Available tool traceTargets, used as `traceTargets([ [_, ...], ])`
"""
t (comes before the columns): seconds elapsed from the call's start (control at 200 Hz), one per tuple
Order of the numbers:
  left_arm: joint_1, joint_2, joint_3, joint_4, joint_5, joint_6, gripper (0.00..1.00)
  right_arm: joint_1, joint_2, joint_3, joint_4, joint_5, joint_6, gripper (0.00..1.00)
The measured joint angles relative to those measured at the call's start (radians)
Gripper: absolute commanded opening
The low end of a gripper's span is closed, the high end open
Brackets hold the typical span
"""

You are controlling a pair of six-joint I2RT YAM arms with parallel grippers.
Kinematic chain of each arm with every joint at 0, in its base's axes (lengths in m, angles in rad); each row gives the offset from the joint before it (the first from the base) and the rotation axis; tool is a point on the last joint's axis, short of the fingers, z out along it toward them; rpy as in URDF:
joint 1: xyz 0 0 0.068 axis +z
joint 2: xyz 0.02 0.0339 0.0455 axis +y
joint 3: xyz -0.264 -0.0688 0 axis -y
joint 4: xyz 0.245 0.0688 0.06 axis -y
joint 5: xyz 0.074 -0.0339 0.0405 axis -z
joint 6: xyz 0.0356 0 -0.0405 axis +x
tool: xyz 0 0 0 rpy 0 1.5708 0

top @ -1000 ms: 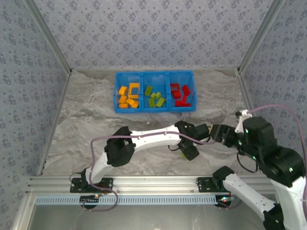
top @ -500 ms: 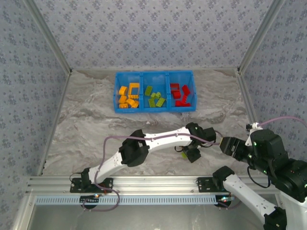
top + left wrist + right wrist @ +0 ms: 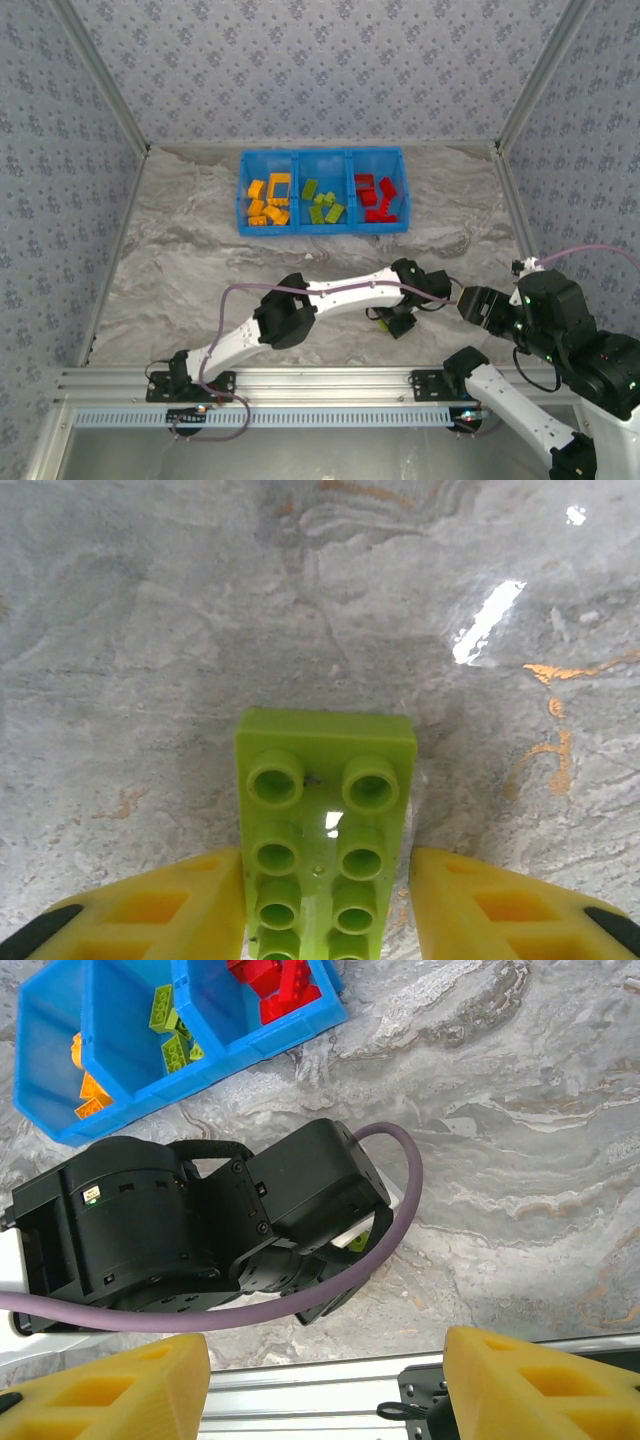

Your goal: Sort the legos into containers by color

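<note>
A lime green lego (image 3: 325, 780) lies studs up on the marble table, and my left gripper (image 3: 328, 865) has its yellow fingers (image 3: 190, 900) closed in against both long sides of it. From above, that gripper (image 3: 396, 318) is low at the table's near centre, with a bit of the brick (image 3: 382, 317) peeking out. The blue containers bin (image 3: 320, 231) stands at the back, holding orange legos (image 3: 268, 200) on the left, green ones (image 3: 322, 203) in the middle and red ones (image 3: 376, 197) on the right. My right gripper (image 3: 470, 301) hovers open just right of the left wrist.
The right wrist view looks down on the left arm's black wrist (image 3: 200, 1230) and purple cable (image 3: 405, 1190), with the bin (image 3: 130, 1070) at upper left and the aluminium front rail (image 3: 320, 1385) below. Patterned walls (image 3: 320, 70) enclose the table.
The left gripper's jaws have closed in on the lime green brick after settling low over it. The right arm drew back to the right and now holds still.
</note>
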Motion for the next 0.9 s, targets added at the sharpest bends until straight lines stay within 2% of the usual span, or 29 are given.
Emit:
traceTargets([
  [0.22,-0.007,0.0,0.0,0.0,-0.008,-0.008,0.36,0.0,-0.003,-0.002,0.004,0.0,0.006,0.65],
  [0.34,-0.015,-0.005,-0.006,0.007,-0.032,-0.012,0.35,0.0,-0.006,-0.007,0.011,-0.001,0.007,0.65],
  [0.5,-0.017,-0.063,-0.101,0.05,-0.088,-0.034,0.34,0.0,-0.006,-0.009,0.033,-0.011,-0.002,0.65],
  [0.73,0.042,-0.304,-0.304,0.142,-0.106,-0.091,0.34,0.0,-0.003,-0.019,0.149,-0.089,-0.055,0.66],
  [0.899,0.174,-0.512,-0.375,0.206,-0.084,-0.124,0.34,0.0,0.065,-0.058,0.283,-0.168,-0.107,0.66],
])
